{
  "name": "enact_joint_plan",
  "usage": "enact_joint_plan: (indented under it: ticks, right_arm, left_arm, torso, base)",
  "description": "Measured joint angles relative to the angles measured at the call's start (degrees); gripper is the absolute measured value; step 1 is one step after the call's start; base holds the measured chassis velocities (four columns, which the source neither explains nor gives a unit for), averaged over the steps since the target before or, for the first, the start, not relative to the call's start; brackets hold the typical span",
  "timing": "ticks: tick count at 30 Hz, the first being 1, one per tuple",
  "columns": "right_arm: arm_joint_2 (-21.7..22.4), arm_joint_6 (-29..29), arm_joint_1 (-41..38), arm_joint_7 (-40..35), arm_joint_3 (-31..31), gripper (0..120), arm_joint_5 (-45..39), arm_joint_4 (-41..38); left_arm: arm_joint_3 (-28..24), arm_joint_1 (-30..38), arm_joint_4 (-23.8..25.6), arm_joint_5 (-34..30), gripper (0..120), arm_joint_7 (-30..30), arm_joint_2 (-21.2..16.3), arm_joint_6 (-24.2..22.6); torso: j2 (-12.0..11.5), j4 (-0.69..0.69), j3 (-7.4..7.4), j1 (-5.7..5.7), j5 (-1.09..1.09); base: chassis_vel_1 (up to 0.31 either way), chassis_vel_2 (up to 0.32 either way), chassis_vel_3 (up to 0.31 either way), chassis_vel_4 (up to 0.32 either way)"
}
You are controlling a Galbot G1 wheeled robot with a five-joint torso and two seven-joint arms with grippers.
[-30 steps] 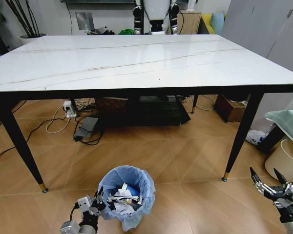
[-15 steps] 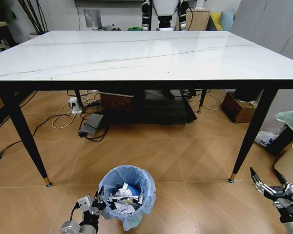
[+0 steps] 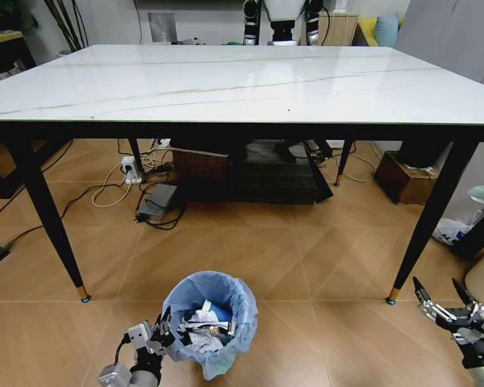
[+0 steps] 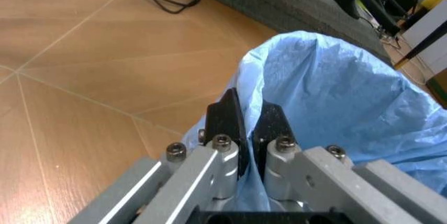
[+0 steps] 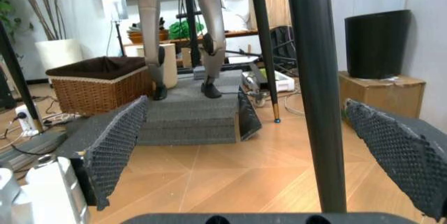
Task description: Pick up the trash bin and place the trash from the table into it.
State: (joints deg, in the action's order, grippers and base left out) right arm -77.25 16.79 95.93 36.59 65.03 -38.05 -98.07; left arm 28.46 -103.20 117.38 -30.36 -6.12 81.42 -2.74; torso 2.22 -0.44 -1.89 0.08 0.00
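- Standing upright on the wooden floor (image 3: pixel 306 266), in front of the table (image 3: pixel 226 81) and near its front-left leg, the trash bin (image 3: pixel 214 343) opened straight up; its long axis ran vertical.
- Bin was lined with a crinkly light-blue bag (image 4: pixel 335 98), whose edge folded over the rim.
- Contents seen from the head view: crumpled white paper, a blue-and-white piece, and a long thin dark wrapper (image 3: pixel 206 329) lying roughly crosswise near the top. Other items could not be told apart.
- Left gripper (image 3: pixel 163 332) sat at the bin's left rim. In the left wrist view its black fingers (image 4: pixel 227 122) were drawn narrow, pinching the bag's edge between them.
- Right gripper (image 3: pixel 448 298) hung low on the right, well apart from the bin, near the table's front-right leg; its mesh-faced pads (image 5: pixel 115 145) were spread wide, holding nothing.
- Table top was white marble-look with thin grey veins and slim black legs.
- Under the table: a wicker basket (image 5: pixel 98 85), a stack of grey foam mats (image 5: pixel 192 114), a power strip and loose cables (image 3: pixel 141 185).
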Motion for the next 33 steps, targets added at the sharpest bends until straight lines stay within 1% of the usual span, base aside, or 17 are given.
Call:
enact_joint_plan:
  ticks: [13, 24, 33]
  right_arm:
    - [0.0, 0.0, 0.0, 0.0, 0.0, 100, 0.0, 0.0]
    - [0.0, 0.0, 0.0, 0.0, 0.0, 100, 0.0, 0.0]
    - [0.0, 0.0, 0.0, 0.0, 0.0, 100, 0.0, 0.0]
  left_arm:
    - [-0.16, 0.35, -0.35, -0.59, 0, -0.02, 0.22, 0.1]
    - [-0.56, 0.91, -1.23, -1.04, 0, -0.14, 0.58, 1.38]
    - [-0.86, 1.91, -2.49, -3.5, 0, -0.4, 0.32, 1.27]
  torso:
    - [0.11, 0.0, -0.12, -0.02, 0.0]
    - [0.32, 0.0, -0.29, 0.01, 0.0]
    - [0.43, 0.0, -0.37, 0.04, 0.0]
  base:
    - [0.0, 0.0, 0.0, 0.0]
    - [0.0, 0.0, 0.0, 0.0]
    - [0.0, 0.0, 0.0, 0.0]
